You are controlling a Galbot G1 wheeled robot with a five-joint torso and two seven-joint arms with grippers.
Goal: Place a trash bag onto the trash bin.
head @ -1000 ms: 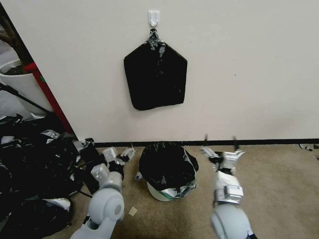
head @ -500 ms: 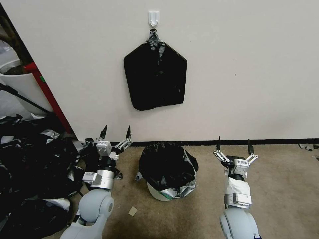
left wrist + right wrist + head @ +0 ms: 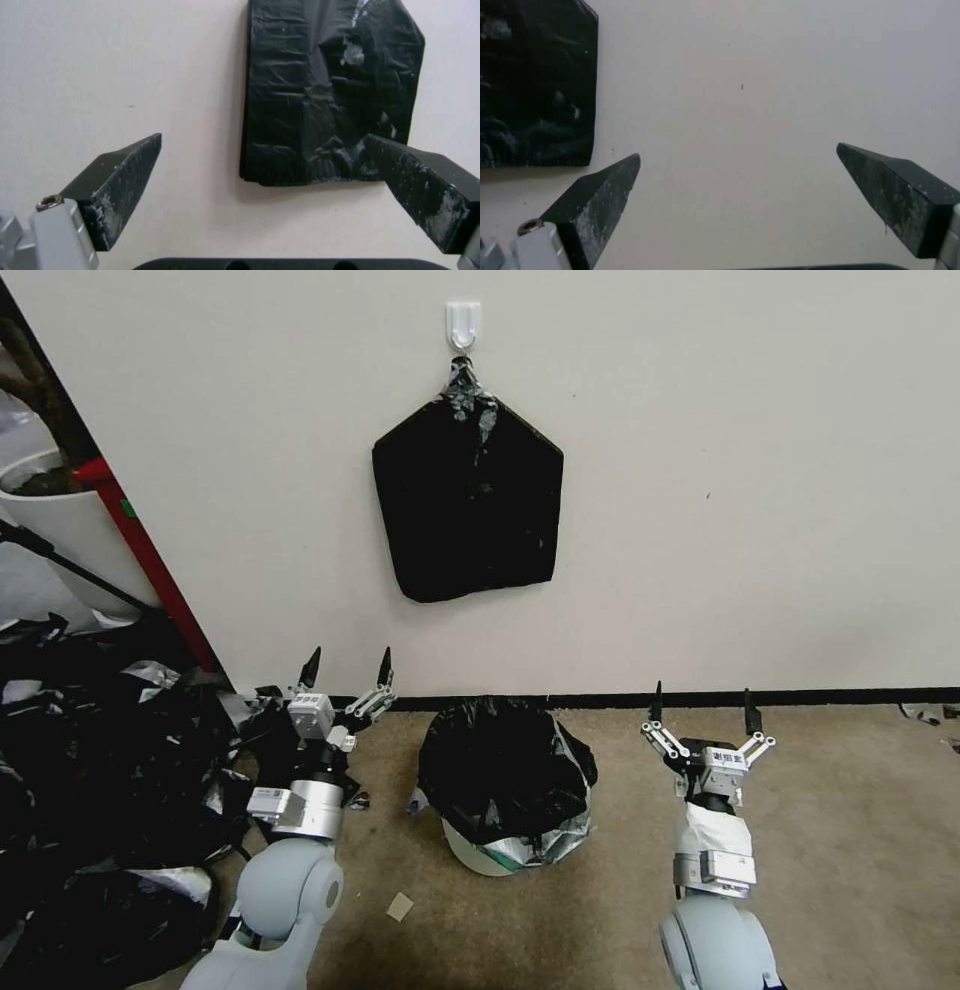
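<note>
A glossy black trash bag (image 3: 503,775) lines the small cream-white trash bin (image 3: 480,854) on the carpet, its edge folded down over the rim and crumpled around the upper wall. My left gripper (image 3: 348,666) stands open to the left of the bin, fingers pointing up at the wall, nothing between them. To the right of the bin my right gripper (image 3: 702,708) is open too, also empty and pointing up. In the left wrist view my left gripper (image 3: 262,146) faces the wall. My right gripper (image 3: 737,155) faces bare wall in the right wrist view.
A flat black pack of bags (image 3: 468,502) hangs from a white hook (image 3: 463,322) on the wall above the bin, and the pack (image 3: 330,93) (image 3: 535,82) shows from both wrists. A heap of black plastic scraps (image 3: 90,770) covers the floor at left, beside a white tub (image 3: 55,525).
Over the past second my left arm lifted its open gripper upright and my right gripper shifted a little sideways. In the last half second nothing has moved.
</note>
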